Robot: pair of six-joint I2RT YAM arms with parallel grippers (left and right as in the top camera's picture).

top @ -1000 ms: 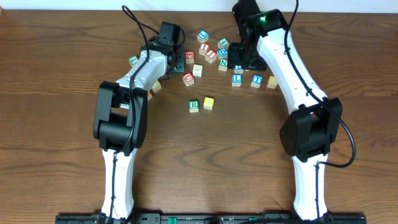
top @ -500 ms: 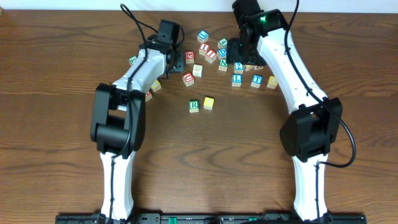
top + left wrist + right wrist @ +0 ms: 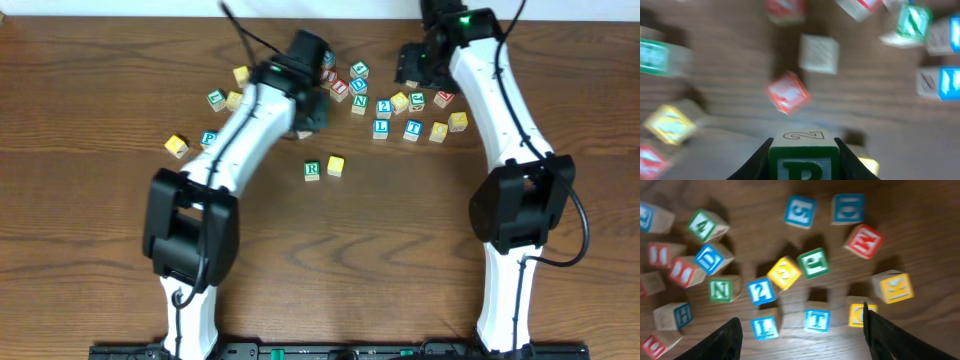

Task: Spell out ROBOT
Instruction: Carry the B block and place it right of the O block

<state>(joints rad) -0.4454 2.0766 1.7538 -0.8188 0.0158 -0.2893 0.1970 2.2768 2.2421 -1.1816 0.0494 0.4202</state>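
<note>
My left gripper [image 3: 801, 167] is shut on a green block with the letter B [image 3: 801, 159], a 2 on its top face. In the overhead view this gripper [image 3: 310, 108] hovers just behind the green R block [image 3: 312, 170] and a yellow block [image 3: 336, 165], which stand side by side mid-table. My right gripper [image 3: 800, 340] is open and empty above the blue T block [image 3: 817, 320], the blue L block [image 3: 765, 327] and a yellow O block [image 3: 860, 315]. In the overhead view it [image 3: 415, 62] sits at the far right of the block cluster.
Many letter blocks lie scattered along the back of the table [image 3: 330, 260]. A red block [image 3: 787, 92] lies ahead of my left gripper. A yellow block [image 3: 177, 146] and a blue one [image 3: 208, 139] lie at the left. A yellow K block [image 3: 896, 287] lies at the right.
My left arm has swung right from the left blocks, carrying the B block. My right gripper has pulled back and to the right, uncovering the blocks beneath it.
</note>
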